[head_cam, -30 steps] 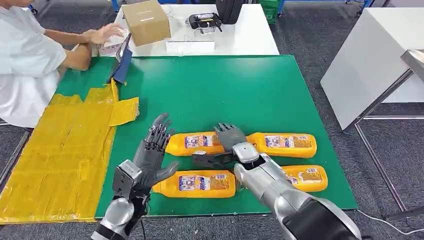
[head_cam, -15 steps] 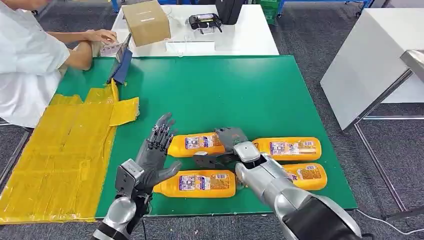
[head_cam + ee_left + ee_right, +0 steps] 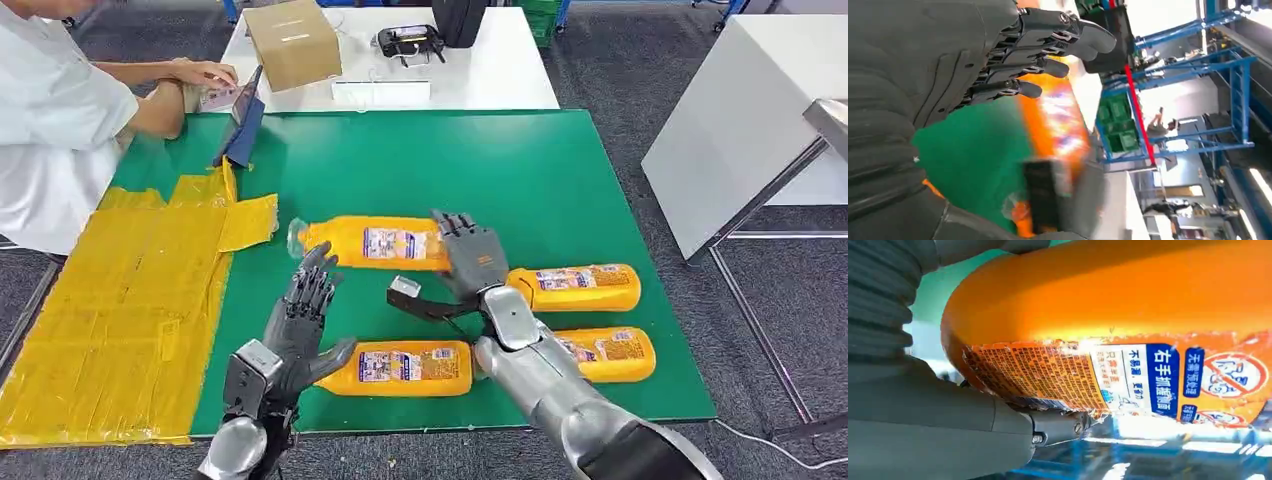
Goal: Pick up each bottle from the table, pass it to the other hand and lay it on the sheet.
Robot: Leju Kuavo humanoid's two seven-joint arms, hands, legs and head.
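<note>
Your right hand grips 1 orange bottle near its base end and holds it above the green table, lying sideways, with the cap end pointing toward the yellow sheet. Your left hand is spread wide, holds nothing, and waits just beside the cap end.

The risk, as I judge it, is in the hand-over. You hold the bottle at 1 end only, so the long free part can sag or turn in the fingers. If the left hand closes on the narrow cap end, or if the right hand lets go too soon, the bottle may slip and fall onto the table, maybe on the 3 other bottles that lie below. The smooth plastic and the glossy label probably give little friction.

The table is green and flat, and the sheet covers its left side, wrinkled and taped. A person in a white shirt sits at the far left corner, with a hand near a cardboard box on a white table. The floor is grey carpet.
</note>
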